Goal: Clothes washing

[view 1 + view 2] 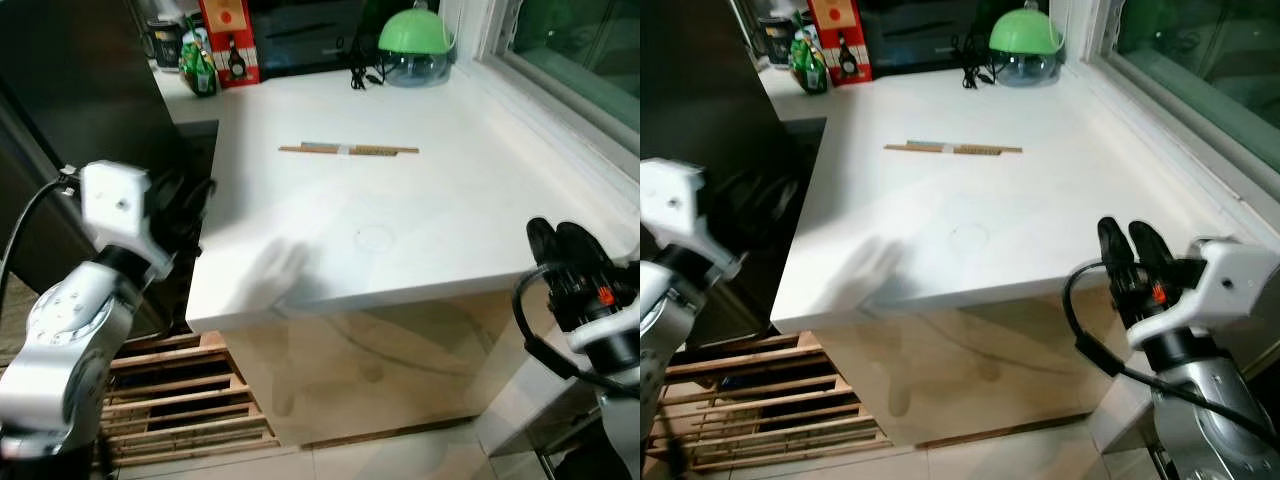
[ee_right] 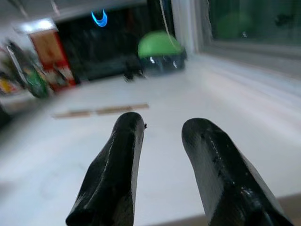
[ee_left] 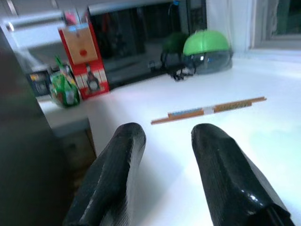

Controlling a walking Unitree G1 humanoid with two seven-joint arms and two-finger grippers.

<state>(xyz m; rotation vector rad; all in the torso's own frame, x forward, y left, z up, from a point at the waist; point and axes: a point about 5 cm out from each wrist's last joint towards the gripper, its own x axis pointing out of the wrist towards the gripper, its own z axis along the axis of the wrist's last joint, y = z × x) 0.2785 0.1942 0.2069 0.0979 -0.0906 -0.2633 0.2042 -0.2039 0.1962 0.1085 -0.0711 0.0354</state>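
A white flat-topped unit (image 1: 400,220) stands in front of me, with its glossy front panel (image 1: 380,370) below the edge. No clothes are in sight. My left gripper (image 1: 185,212) hovers at the unit's left edge, open and holding nothing; the left wrist view looks between its fingers (image 3: 120,160) across the white top. At the near right corner of the unit, my right gripper (image 1: 558,240) is also open and bare, its fingers (image 2: 117,160) pointing over the surface.
A pair of wrapped chopsticks (image 1: 348,150) lies on the top. At the back stand a green domed cover (image 1: 413,32), a red box (image 1: 228,40) and a green bottle (image 1: 200,65). A window sill (image 1: 560,110) runs along the right. A wooden pallet (image 1: 180,400) lies on the floor at left.
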